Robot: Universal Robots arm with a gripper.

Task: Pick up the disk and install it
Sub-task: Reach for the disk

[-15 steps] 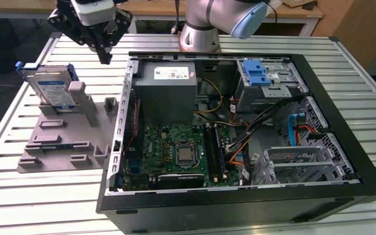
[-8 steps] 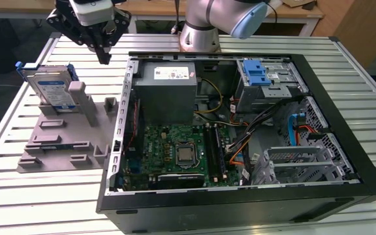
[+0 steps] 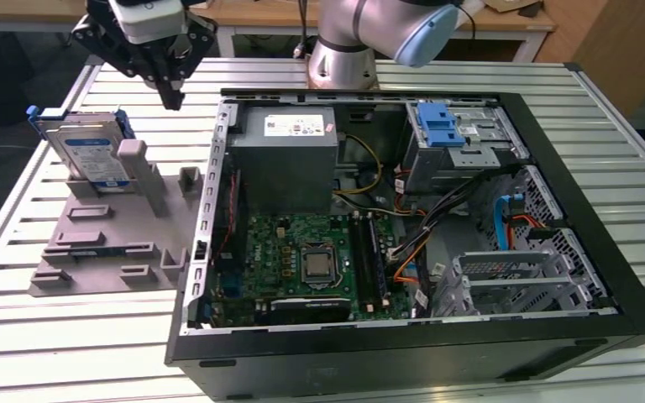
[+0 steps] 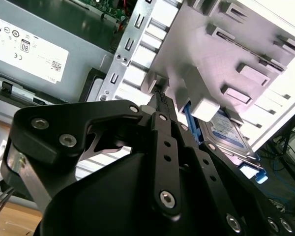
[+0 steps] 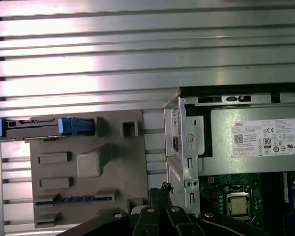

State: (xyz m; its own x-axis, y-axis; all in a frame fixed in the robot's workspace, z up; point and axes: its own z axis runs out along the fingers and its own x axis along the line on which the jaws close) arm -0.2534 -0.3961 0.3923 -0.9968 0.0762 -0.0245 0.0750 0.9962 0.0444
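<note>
One disk (image 3: 87,151) upright in fixture (image 3: 110,243), fingers (image 3: 171,91) nearby

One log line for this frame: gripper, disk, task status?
gripper: shut, empty, hovering beside disk, apart | disk: upright in grey fixture, outside computer case | task: disk not yet picked

My pincer (image 3: 172,102) is matt black. The table (image 3: 637,134) is ribbed, shiny metal; the block (image 3: 98,243) is dull grey plastic; the disk (image 3: 90,151) is silvery metal with a glossy label and blue plastic frame.
</note>
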